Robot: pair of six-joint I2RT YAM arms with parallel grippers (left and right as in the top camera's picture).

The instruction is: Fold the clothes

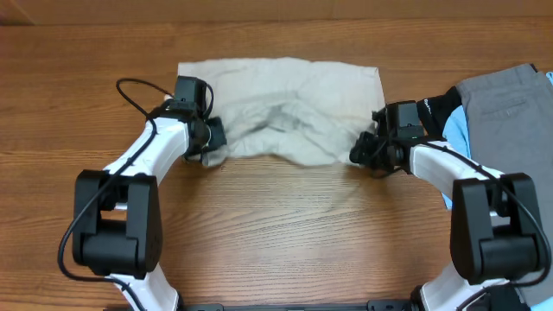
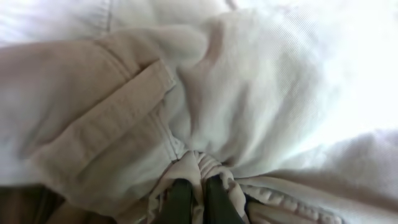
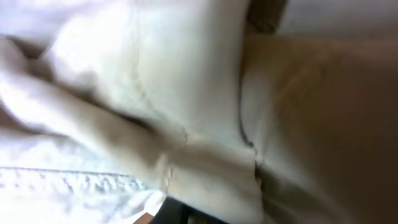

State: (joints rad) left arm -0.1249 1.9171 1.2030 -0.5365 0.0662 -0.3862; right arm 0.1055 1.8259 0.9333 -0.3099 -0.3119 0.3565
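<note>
Both arms are pinning the near edge of the cream clothes [image 1: 285, 104] lying spread across the far half of the table [image 1: 285, 233], the left gripper [image 2: 194, 186] pinching shut on a bunched fold and the right gripper [image 1: 363, 152] clamping shut on the near right corner, where a thin bite is risking a slip and a lopsided fold.

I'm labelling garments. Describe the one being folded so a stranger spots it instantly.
Start at the brown wooden table, far centre. There lies the wrinkled cream cotton garment. Unlike the grey trousers at the right edge, it is pale and crumpled.
</note>
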